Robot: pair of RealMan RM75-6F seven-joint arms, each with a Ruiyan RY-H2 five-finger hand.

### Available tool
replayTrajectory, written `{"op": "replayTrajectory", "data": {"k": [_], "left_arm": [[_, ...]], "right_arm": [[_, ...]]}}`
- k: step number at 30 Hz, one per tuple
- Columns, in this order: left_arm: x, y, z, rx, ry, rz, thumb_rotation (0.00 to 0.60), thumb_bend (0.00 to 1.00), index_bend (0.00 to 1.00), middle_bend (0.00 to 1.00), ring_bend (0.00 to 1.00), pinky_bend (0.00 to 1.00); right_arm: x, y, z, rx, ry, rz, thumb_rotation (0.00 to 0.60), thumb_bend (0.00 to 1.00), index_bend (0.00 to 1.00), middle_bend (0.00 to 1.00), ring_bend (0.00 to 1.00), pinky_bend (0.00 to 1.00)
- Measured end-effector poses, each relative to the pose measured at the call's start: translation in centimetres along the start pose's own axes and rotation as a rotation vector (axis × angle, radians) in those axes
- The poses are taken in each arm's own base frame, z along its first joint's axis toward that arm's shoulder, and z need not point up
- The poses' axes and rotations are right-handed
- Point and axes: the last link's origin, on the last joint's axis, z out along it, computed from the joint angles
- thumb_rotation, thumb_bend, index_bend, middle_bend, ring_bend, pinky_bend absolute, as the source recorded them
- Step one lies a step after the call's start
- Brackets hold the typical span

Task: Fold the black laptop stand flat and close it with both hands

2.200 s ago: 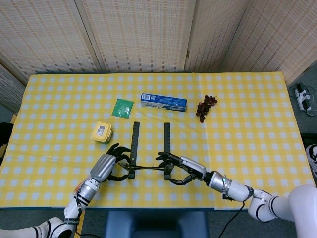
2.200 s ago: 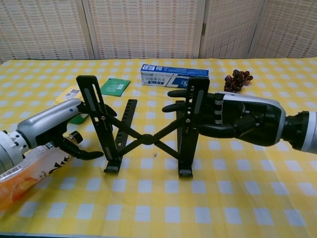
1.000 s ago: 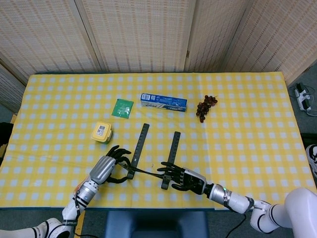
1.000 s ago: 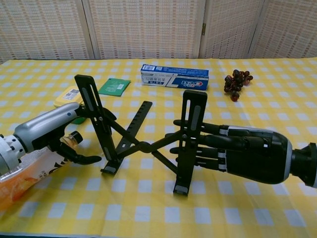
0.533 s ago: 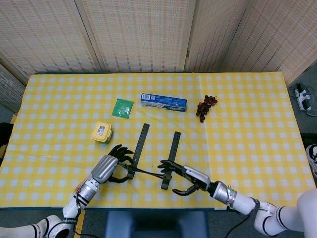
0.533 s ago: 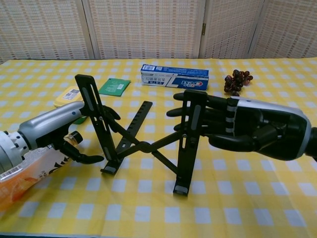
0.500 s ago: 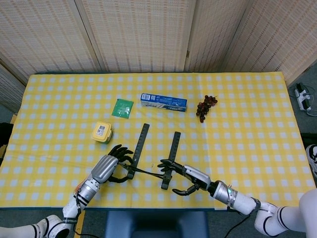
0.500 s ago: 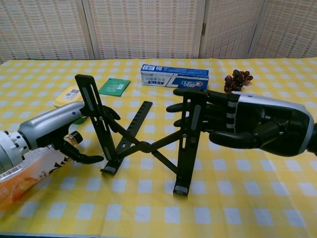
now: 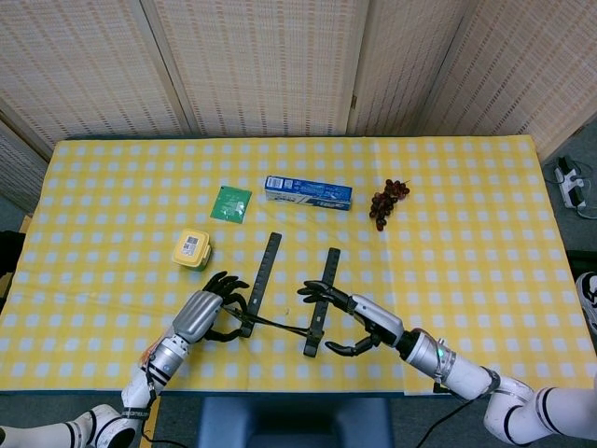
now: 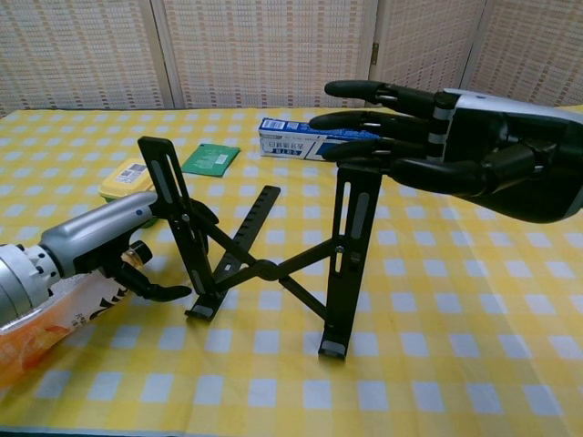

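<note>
A table under a yellow-and-white checked cloth (image 9: 466, 215) fills both views; near its front edge, a little left of centre, stands the black laptop stand (image 10: 264, 264), still unfolded, its two slotted uprights raised and joined by crossed struts, its feet on the cloth. The right hand (image 10: 455, 155) hovers above the top of the stand's right upright, its fingers (image 10: 364, 118) stretched out and spread toward the left, holding nothing; whether the lowest finger touches the upright's top edge cannot be told. The left hand (image 10: 118, 241) sits at the stand's left upright, fingers curled round its lower part from the left side, gripping it; the head view shows the same hand (image 9: 210, 317) wrapped about the near end of that rail. Beyond the stand, toward the far side, lies a blue-and-white toothpaste box (image 9: 308, 192); to its right, apart from it, a bunch of dark grapes (image 9: 387, 202); to its left a small green packet (image 9: 230, 203), flat on the cloth; nearer and further left, a small yellow container (image 9: 191, 249). In the chest view an orange packet (image 10: 41, 328) shows at the near left, under the left forearm.
</note>
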Motion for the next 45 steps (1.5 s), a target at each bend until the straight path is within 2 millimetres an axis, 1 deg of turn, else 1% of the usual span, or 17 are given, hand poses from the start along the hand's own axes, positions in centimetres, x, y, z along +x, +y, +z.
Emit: {"op": "replayTrajectory", "data": {"k": [4, 10, 22, 38, 45], "left_arm": [[-0.2, 0.1, 0.2, 0.009, -0.007, -0.026, 0.6, 0.35, 0.51, 0.24, 0.14, 0.01], [-0.4, 0.1, 0.3, 0.013, -0.012, -0.03, 0.6, 0.36, 0.53, 0.24, 0.14, 0.01], [-0.5, -0.1, 0.3, 0.03, -0.007, -0.032, 0.6, 0.38, 0.54, 0.25, 0.15, 0.02], [-0.9, 0.0, 0.2, 0.024, -0.016, -0.05, 0.6, 0.45, 0.58, 0.27, 0.16, 0.02], [-1.2, 0.0, 0.2, 0.023, -0.02, -0.053, 0.6, 0.5, 0.6, 0.29, 0.16, 0.02]], "right_arm": [[0.1, 0.1, -0.1, 0.001, 0.002, 0.007, 0.6, 0.41, 0.0, 0.11, 0.12, 0.0], [0.2, 0.3, -0.2, 0.001, 0.008, 0.018, 0.6, 0.41, 0.0, 0.11, 0.12, 0.0], [0.3, 0.5, -0.3, -0.001, 0.006, 0.031, 0.6, 0.41, 0.0, 0.11, 0.12, 0.0], [0.2, 0.9, -0.7, -0.014, 0.008, 0.035, 0.6, 0.41, 0.0, 0.11, 0.12, 0.0], [0.1, 1.1, -0.8, -0.018, 0.009, 0.036, 0.6, 0.41, 0.0, 0.11, 0.12, 0.0]]}}
